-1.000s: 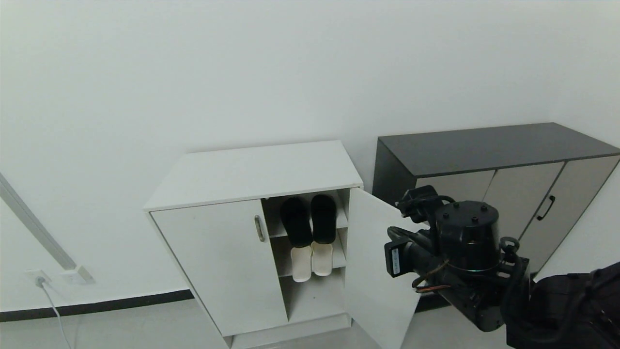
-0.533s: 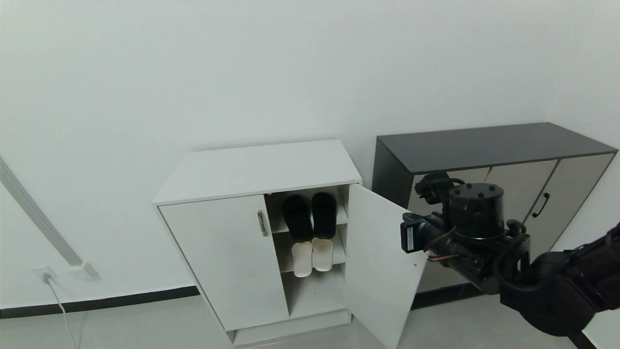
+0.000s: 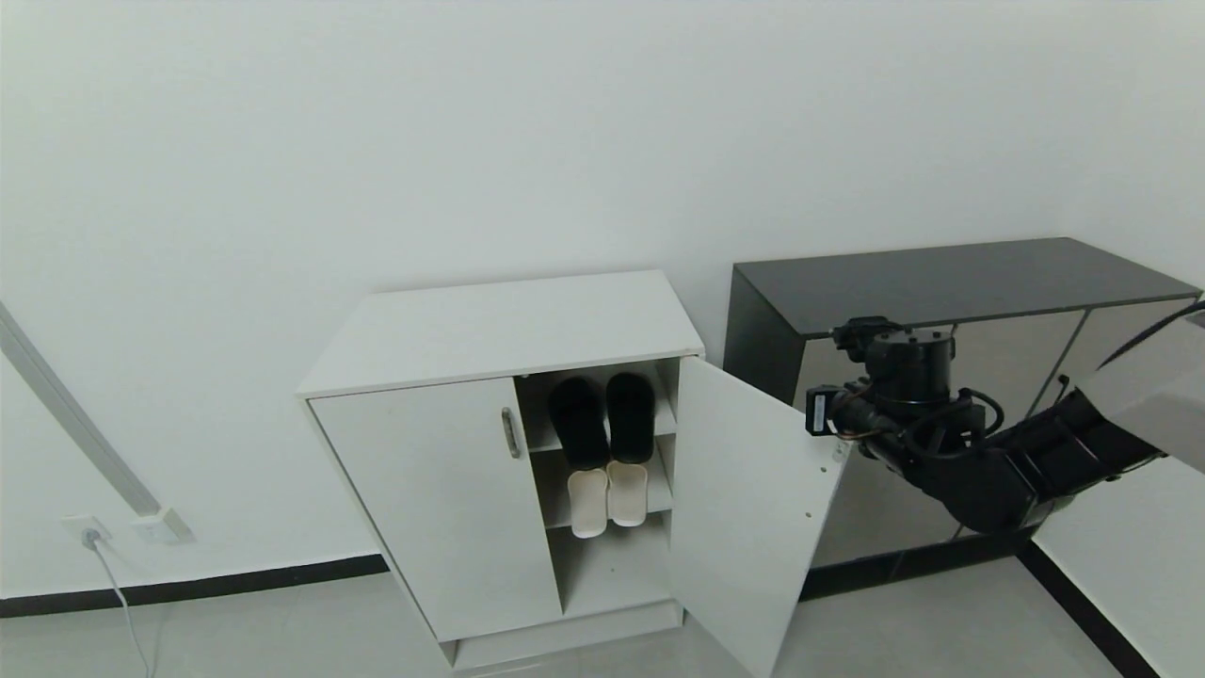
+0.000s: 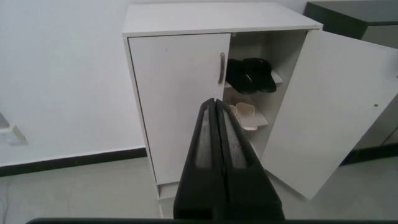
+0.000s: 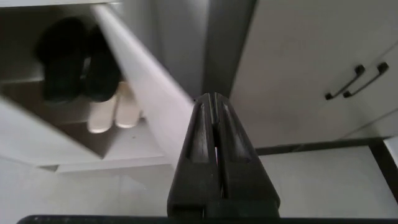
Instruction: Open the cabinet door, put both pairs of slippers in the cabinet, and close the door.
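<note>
The white cabinet (image 3: 499,330) stands with its right door (image 3: 744,508) swung open and its left door (image 3: 442,508) closed. A black pair of slippers (image 3: 602,419) lies on the upper shelf, a white pair (image 3: 607,499) on the shelf below. My right arm (image 3: 904,414) is just right of the open door's outer edge. The right gripper (image 5: 214,99) is shut and empty, its tips close to the door's edge (image 5: 143,87). The left gripper (image 4: 216,102), also shut and empty, hangs in front of the cabinet, facing the closed left door.
A dark-topped cabinet (image 3: 941,282) with grey doors and black handles (image 5: 354,81) stands directly right of the white one. A wall socket with a cable (image 3: 85,537) is low on the left. Open floor (image 3: 282,640) lies in front.
The head camera shifted slightly at first. My right arm has moved away from the camera and rightward, now beside the open door's outer edge. The door and slippers stay as they were.
</note>
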Available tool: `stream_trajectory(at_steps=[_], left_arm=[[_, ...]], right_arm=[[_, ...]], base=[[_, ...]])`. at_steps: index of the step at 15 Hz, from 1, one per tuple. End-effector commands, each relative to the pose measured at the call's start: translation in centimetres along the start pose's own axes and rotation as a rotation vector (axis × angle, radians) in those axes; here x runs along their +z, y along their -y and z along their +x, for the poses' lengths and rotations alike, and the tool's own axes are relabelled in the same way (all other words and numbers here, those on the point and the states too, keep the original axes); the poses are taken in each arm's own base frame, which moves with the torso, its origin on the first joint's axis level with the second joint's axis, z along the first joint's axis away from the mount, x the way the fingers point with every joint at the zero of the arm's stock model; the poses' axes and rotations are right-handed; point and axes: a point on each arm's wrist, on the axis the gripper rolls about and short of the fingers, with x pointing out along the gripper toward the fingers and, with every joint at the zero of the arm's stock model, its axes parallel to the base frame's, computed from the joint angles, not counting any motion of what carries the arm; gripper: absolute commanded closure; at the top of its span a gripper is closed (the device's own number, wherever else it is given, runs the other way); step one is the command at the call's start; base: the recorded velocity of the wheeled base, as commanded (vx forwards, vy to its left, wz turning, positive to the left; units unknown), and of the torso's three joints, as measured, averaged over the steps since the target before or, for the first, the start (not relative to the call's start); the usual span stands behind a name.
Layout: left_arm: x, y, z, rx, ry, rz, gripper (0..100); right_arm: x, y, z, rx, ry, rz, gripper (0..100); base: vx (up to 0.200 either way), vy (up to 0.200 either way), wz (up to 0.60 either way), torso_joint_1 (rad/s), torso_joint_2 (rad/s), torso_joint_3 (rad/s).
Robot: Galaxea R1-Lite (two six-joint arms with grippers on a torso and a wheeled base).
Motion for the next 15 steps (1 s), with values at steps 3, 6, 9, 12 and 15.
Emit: stream_trajectory(at_steps=[3,6,9,12,15], left_arm=[[0.0,0.0,0.0,0.001,-0.001,-0.001,100],[0.0,0.0,0.0,0.001,-0.001,-0.001,100],[0.0,0.0,0.0,0.001,-0.001,-0.001,100],[0.0,0.0,0.0,0.001,-0.001,-0.001,100],[0.0,0.0,0.0,0.001,-0.001,-0.001,100]], right_arm=[[-1.7,1.1,2.6,-0.029,-0.042,-0.001,100],[-2.2,1.1,2.9,-0.023,-0.06,0.014,100],[-2.3,1.1,2.9,-0.016,-0.065,0.013,100],[-2.3,0.9,2.8,-0.012,-0.068,0.013,100],[-2.5,0.3,2.3,0.004,-0.076,0.006,100]], base=[[0.0,0.0,0.0,0.0,0.0,0.0],[0.0,0.0,0.0,0.0,0.0,0.0],[0.0,0.0,0.0,0.0,0.0,0.0],[0.0,0.0,0.0,0.0,0.0,0.0],[0.0,0.0,0.0,0.0,0.0,0.0]])
